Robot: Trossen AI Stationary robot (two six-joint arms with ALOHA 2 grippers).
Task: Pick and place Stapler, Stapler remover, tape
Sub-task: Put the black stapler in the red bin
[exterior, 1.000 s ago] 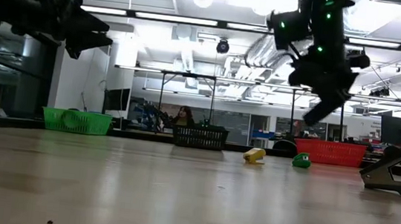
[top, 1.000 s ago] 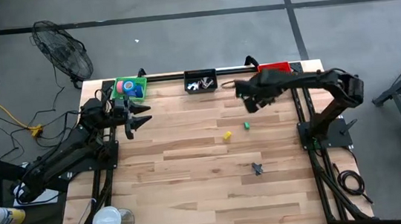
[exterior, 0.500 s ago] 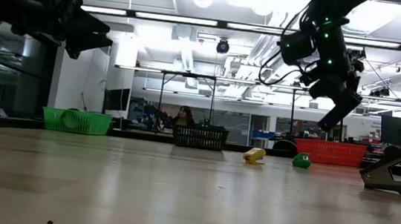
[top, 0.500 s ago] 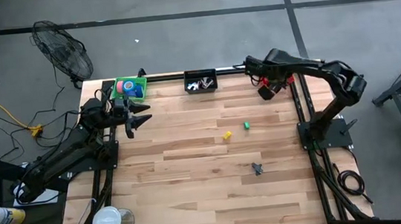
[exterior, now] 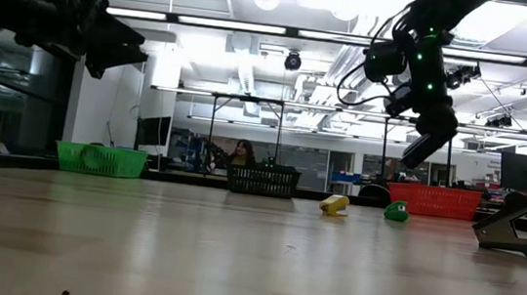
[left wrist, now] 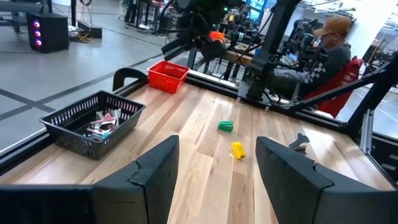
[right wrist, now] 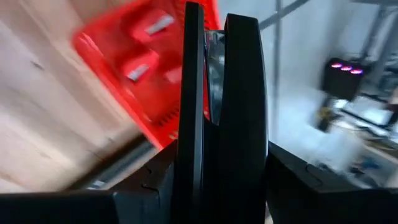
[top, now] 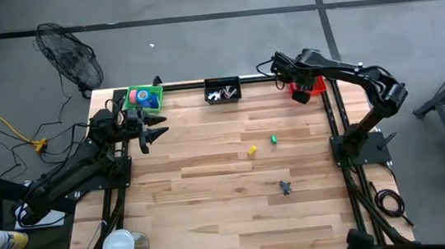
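Observation:
My right gripper (top: 294,80) hangs above the red basket (top: 309,92) at the table's far right corner, shut on a long black stapler (right wrist: 239,93). A dark stapler remover (top: 285,187) lies on the wood toward the near right. A small yellow object and a green one (top: 274,140) lie on the table's middle. Tape rolls sit in the green basket (top: 132,101) at the far left. Next to that basket, my left gripper (top: 157,131) stands open and holds nothing. My right gripper pinches the stapler's two broad sides (right wrist: 214,134) between its two fingers (right wrist: 155,180). The stapler runs out ahead along the fingers. The fingers slant downward over the red basket, and the stapler is lifted clear of table and basket.
A black basket (top: 222,84) with small metal pieces stands at the middle of the far edge. A fan (top: 71,62) stands on the floor beyond the far left corner. A cup (top: 119,245) sits by the near left corner. A person sits at a desk beyond the table.
My right gripper has carried the stapler from over the table toward the far right corner, to above the red basket. Its wrist has rolled on the way, turning the stapler about. The stapler has stayed in the shut fingers.

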